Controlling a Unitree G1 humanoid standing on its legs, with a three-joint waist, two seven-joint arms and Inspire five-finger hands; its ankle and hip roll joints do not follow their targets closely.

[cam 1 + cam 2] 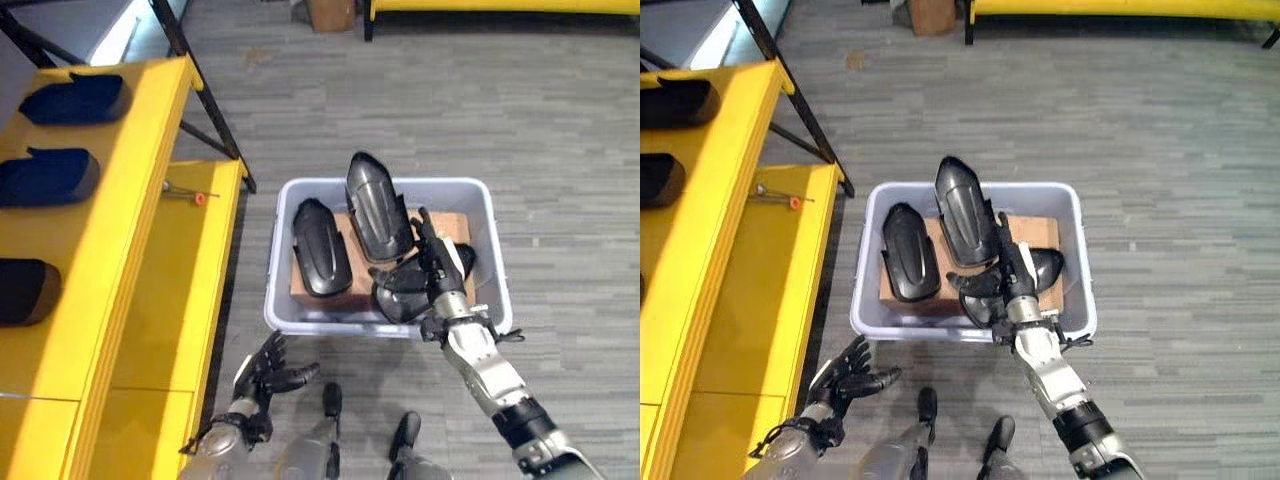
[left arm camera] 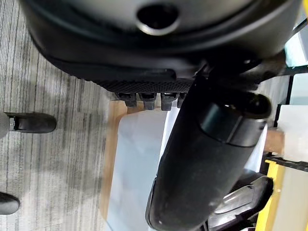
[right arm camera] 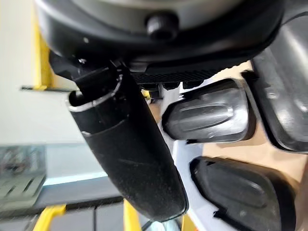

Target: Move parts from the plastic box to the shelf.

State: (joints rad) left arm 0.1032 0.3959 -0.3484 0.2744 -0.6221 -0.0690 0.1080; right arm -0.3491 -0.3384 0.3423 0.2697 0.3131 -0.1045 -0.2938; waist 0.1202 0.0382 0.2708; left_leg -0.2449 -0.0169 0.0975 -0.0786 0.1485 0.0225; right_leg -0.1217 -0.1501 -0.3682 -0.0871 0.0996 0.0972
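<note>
Resting in the grey plastic box on the floor — several glossy black moulded parts, elongated shells lying on brown cardboard, long axes running away from the robot. Right hand reaches in among them, fingers extended, gripping nothing. Left hand hovers relaxed beside the yellow shelf — dark parts already there
</note>
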